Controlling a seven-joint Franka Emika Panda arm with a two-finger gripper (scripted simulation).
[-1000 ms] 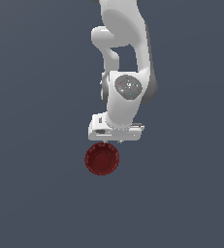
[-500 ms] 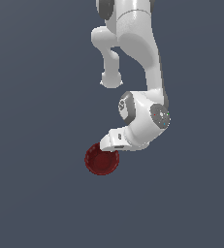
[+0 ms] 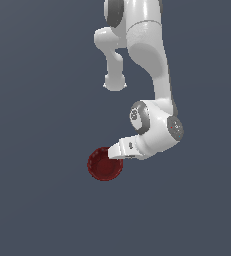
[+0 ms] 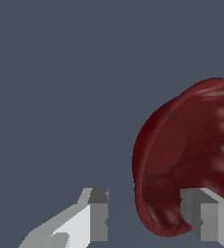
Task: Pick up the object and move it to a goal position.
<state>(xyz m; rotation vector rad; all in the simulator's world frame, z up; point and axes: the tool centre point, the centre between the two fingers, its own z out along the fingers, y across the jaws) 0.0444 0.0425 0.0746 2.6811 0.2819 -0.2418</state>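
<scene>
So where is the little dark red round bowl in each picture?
Exterior view: the dark red round bowl sits low, just left of centre, beside the white arm's tip.
Wrist view: it fills the right side, seen tilted, behind one grey pincer finger.
Shared landmark: the pincer, open.

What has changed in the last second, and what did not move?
The arm's wrist swung toward the exterior view's right and tilted, so the end effector now reaches the bowl from the side instead of from above. Its fingers are open; nothing is grasped. The bowl stayed in place.
</scene>
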